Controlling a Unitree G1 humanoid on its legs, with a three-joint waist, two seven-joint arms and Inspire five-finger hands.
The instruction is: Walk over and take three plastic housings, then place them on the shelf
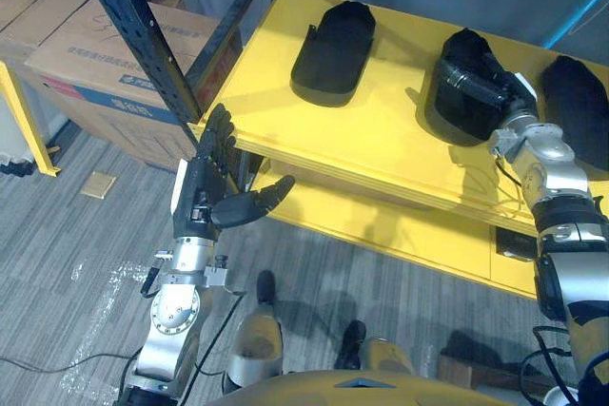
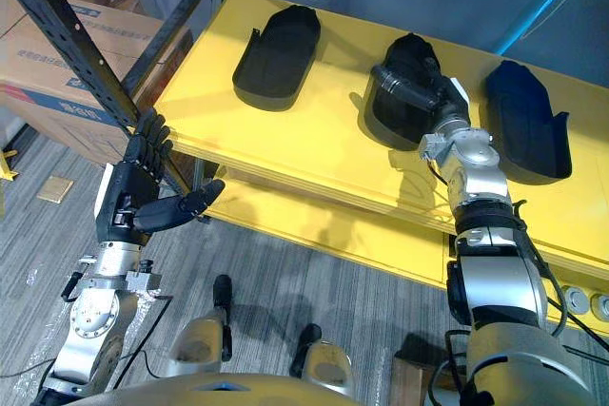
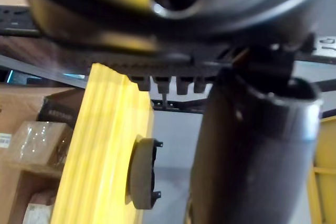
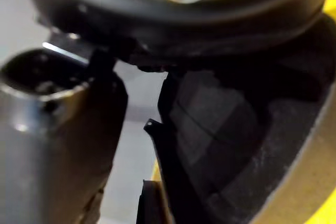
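Matt plastic housings [image 1: 333, 40], seemingly smooth

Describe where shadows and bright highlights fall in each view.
Left eye view: the left housing and middle housing throw shadows leftward on the yellow shelf. Left wrist view: the shelf's edge is bright, the left robot hand dark beside it. Right wrist view: the right robot hand shades the middle housing's hollow.
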